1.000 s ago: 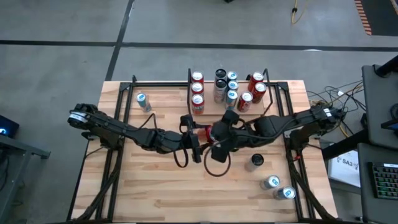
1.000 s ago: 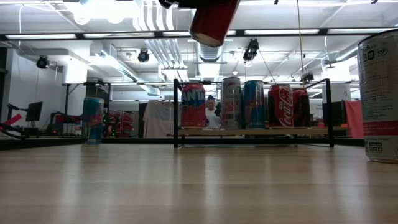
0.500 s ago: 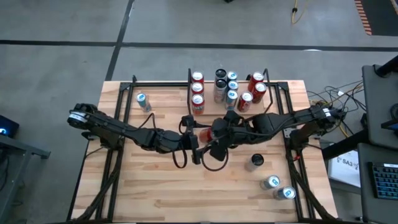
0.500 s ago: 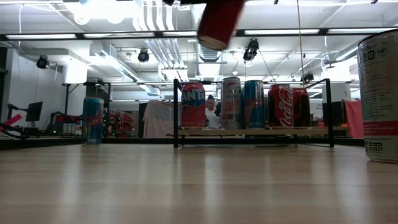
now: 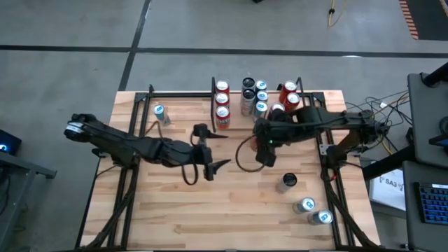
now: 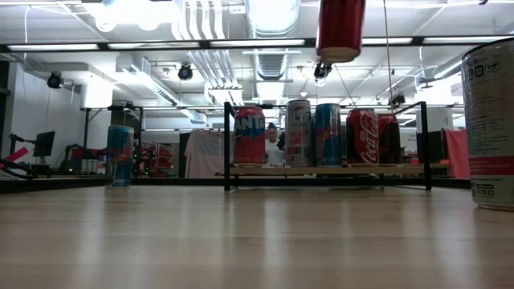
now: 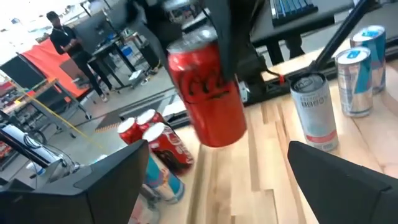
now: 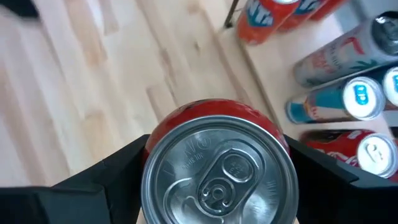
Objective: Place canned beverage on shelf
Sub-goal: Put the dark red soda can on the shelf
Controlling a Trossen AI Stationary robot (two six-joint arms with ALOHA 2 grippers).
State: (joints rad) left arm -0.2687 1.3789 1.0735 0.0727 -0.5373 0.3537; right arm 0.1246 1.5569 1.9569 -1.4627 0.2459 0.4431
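Right wrist view: right fingers (image 8: 118, 174) clamp red can (image 8: 217, 168); high view: left fingers (image 5: 213, 150) spread, empty.

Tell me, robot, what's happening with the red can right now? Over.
Right gripper shut on red can, held above table. Left gripper open, empty, mid-table. Shelf crowded with cans, front row has gaps.

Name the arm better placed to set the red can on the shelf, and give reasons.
Right. Its tool already grips the red can in the air, close to the shelf. The left tool is open and empty, farther from the shelf.
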